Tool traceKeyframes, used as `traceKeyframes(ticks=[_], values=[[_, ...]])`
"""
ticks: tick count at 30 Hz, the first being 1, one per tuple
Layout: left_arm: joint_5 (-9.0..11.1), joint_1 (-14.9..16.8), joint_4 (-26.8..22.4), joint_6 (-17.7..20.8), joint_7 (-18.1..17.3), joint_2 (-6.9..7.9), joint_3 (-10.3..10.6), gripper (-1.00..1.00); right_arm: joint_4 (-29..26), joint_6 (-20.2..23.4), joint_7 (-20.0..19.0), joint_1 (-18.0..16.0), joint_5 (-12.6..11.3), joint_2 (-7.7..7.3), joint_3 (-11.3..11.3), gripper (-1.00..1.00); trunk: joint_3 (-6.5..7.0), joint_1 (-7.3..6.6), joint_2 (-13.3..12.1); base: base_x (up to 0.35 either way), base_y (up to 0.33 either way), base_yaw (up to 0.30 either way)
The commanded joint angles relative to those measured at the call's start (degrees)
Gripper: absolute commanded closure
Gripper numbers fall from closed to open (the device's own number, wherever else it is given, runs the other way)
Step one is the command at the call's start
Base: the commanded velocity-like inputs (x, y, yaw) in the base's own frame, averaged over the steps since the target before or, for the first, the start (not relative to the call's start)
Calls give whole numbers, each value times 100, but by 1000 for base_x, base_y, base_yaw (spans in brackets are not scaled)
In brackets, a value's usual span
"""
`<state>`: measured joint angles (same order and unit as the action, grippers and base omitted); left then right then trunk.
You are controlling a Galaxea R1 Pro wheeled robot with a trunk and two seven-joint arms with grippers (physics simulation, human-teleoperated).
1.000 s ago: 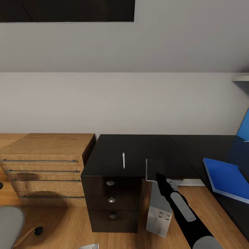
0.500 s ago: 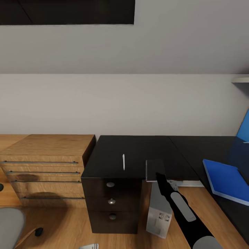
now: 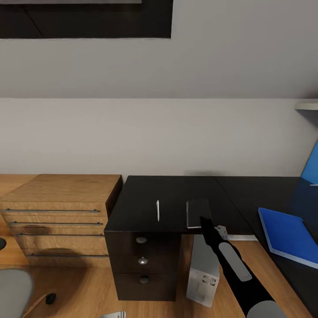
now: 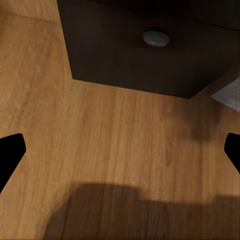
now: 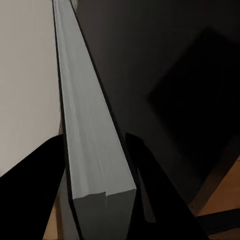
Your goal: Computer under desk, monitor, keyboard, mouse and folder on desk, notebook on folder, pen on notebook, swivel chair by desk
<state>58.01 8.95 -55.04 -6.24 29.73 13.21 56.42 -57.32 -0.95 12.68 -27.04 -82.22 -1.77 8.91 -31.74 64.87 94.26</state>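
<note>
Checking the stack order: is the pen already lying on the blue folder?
No: the pen lies alone on the black desk above the drawers, well apart from the folder.

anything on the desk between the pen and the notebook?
Nothing: bare black desk top separates the pen from the notebook, seen in the head view.

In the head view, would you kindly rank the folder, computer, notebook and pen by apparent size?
1. folder, though cut off by the picture's edge
2. computer, partly hidden behind the arm
3. notebook
4. pen

Even, soft light; wrist views dim w/ shadows.
</note>
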Motion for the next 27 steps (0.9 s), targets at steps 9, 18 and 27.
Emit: traceKeyframes(ticks=[9,18,27], values=[[61,10,-7,-53,32,6,44,-100,-213,-51,39,-3,-31,-80,-82,100,156,-199,-359,0,0,0],[66,10,87,-45,26,-2,61,-100,-253,-180,-27,-3,-40,-245,-432,100,212,-286,-519,0,0,-23],[70,10,172,-44,-5,-2,53,-100,-261,-159,-29,-3,-57,-340,-839,100,148,-286,-519,0,0,-170]])
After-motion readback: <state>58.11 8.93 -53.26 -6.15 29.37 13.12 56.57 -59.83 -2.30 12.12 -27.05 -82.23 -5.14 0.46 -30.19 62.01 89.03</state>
